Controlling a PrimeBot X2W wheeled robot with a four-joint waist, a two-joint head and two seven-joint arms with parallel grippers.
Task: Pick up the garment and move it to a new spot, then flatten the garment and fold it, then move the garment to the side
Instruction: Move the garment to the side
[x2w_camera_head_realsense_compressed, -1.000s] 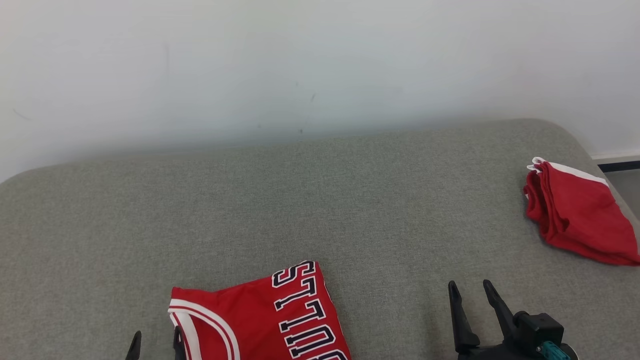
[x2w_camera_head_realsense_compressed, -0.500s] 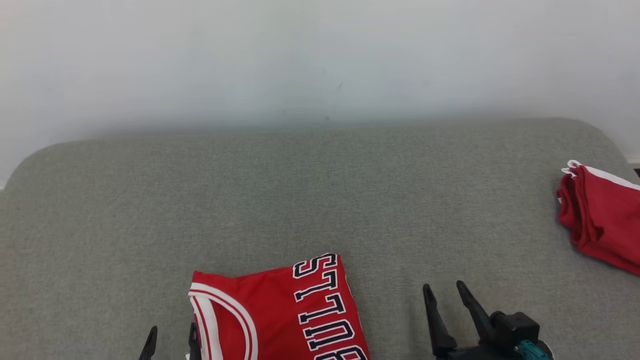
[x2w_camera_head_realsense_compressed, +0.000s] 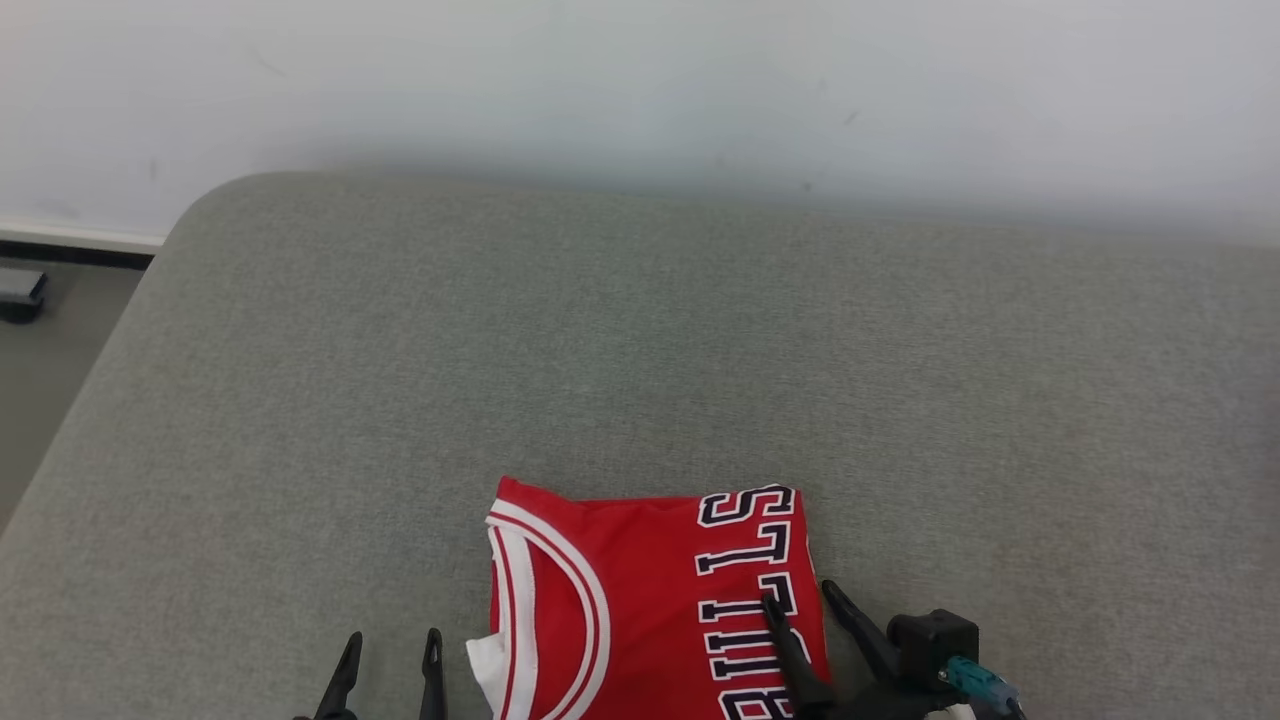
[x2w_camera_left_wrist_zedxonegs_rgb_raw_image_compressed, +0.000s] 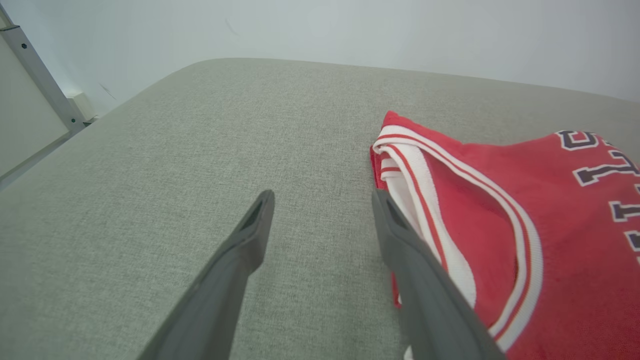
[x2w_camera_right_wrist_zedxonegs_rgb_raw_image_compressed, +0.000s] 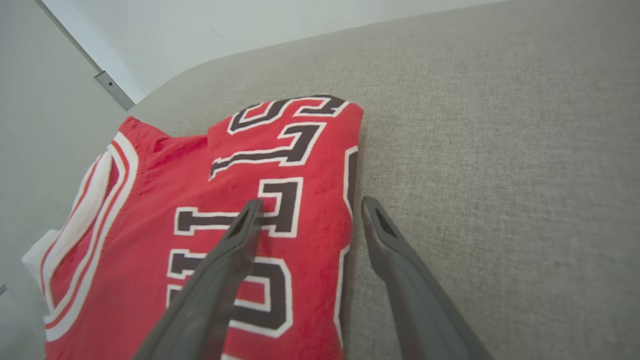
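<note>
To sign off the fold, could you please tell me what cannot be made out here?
Red Bulls jersey: near end cut by the head view's bottom edge; lower layers hidden under the top one.
Right end effector: open over the jersey's edge; contact with the fabric is unclear in the head and wrist views.
Left end effector: body cut by the head view's bottom edge.
Dark floor object: cut by the left edge, too small to identify.

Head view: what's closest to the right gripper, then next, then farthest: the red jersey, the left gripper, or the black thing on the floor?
1. Red jersey, just beside the right gripper.
2. Left gripper, across the jersey, lower left.
3. Black thing, on the floor, far left.
</note>
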